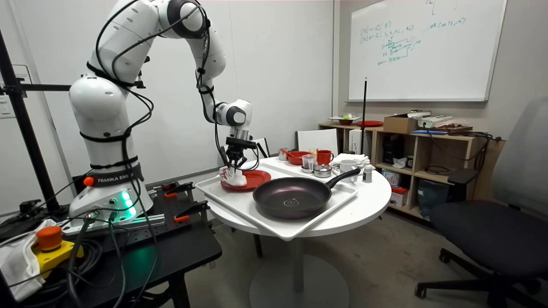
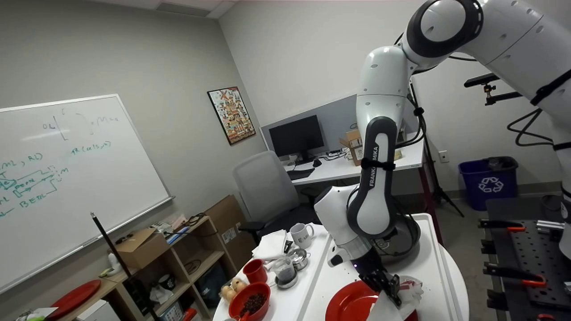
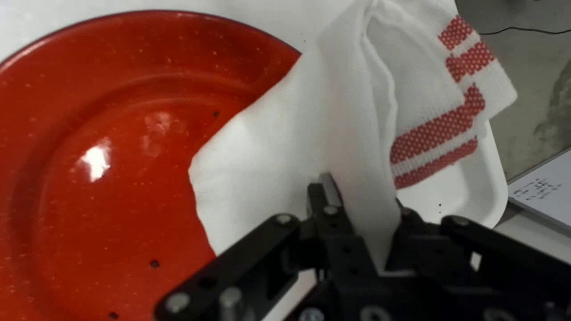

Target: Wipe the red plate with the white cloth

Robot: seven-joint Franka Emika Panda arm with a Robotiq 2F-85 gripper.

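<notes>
Wrist view: the black hand (image 3: 365,206) gripped a white, red-striped cloth (image 3: 330,120) partly over the round red plate (image 3: 120,191).
A dark round frying pan (image 1: 292,196) stood near it on the rectangular white tray (image 1: 239,203); "FRANKA" marked the white robot arm (image 2: 383,98).

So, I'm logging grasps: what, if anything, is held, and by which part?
The gripper pinches the white cloth by a bunched fold, away from its red-striped part.
</notes>
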